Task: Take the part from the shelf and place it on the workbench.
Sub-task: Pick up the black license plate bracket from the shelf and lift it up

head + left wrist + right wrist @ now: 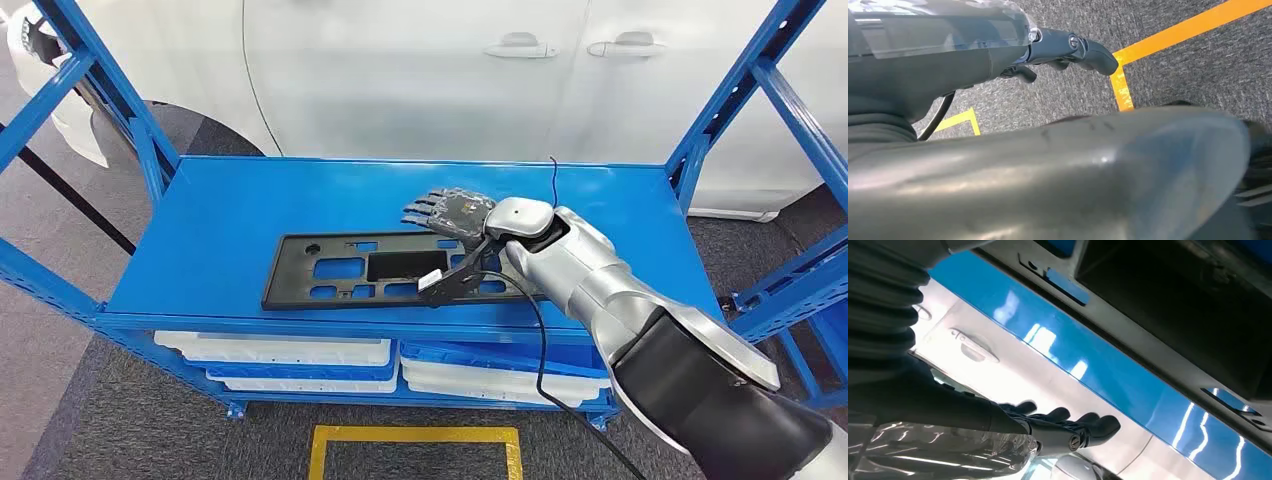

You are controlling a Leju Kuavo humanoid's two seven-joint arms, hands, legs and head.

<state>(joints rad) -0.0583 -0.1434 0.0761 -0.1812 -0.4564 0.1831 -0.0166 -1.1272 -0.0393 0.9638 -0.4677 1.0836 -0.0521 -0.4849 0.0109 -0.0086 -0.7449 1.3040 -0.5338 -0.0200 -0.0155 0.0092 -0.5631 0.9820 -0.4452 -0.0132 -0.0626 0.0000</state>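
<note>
one right hand (452, 212) hovers flat, fingers spread and holding nothing, just over the far edge of the black part (330, 270), likely lining up a grip. the part lies flat on the blue shelf (230, 210). left hand (1068, 50) hangs over the floor, its grasp unclear.

Honestly can't read any text, labels, brand names or numbers anywhere here. The closest thing to a sign is the yellow tape outline (415, 445) on the grey carpet in front of the blue shelf (200, 230), and that's just lines, no lettering.
</note>
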